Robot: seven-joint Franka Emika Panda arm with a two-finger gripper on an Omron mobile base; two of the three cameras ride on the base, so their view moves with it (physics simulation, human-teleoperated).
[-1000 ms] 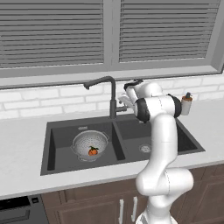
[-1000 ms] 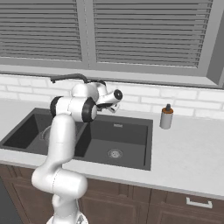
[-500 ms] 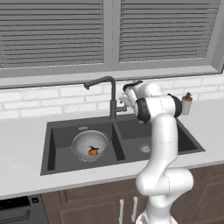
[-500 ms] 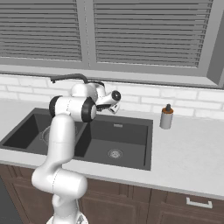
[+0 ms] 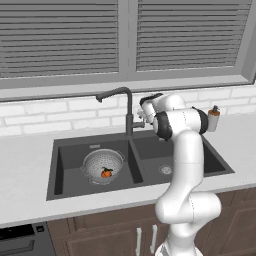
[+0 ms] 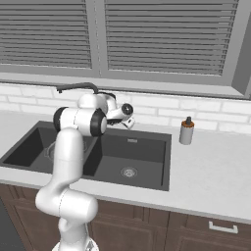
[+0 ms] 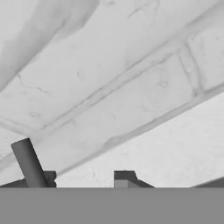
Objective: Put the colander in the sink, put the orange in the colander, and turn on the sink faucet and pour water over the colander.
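A: Item, left basin of the dark grey double-basin sink [image 5: 65, 150]?
B: Round perforated silver colander [image 5: 102, 165], small orange fruit [image 5: 106, 173] inside.
A: End effector [image 5: 142, 114]?
B: Beside the tall dark gooseneck faucet [image 5: 128, 112], at its side lever; grip undeterminable.

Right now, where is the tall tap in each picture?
Left base view: the sink faucet stands in the middle, behind the sink's divider, spout hooking left.
Right base view: its spout pokes out upper left, above the arm.
Hand view: a dark rod at the lower left may be part of it; I cannot tell.
Shared landmark: the white brick wall.
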